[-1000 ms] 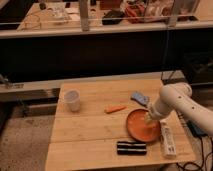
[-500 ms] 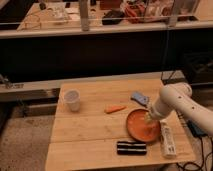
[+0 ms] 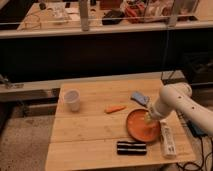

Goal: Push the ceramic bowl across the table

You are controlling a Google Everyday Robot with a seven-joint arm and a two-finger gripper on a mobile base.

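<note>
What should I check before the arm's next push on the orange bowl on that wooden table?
1. The hand is at the right inner side of the ceramic bowl: ok.
2. The hand touches the bowl: cannot tell.
3. The bowl sits wholly on the table: ok.
4. The black striped object is apart from the bowl's front rim: cannot tell.
5. The white cup stands upright, far left of the bowl: ok.
6. The carrot-like piece lies apart from the bowl: ok.
</note>
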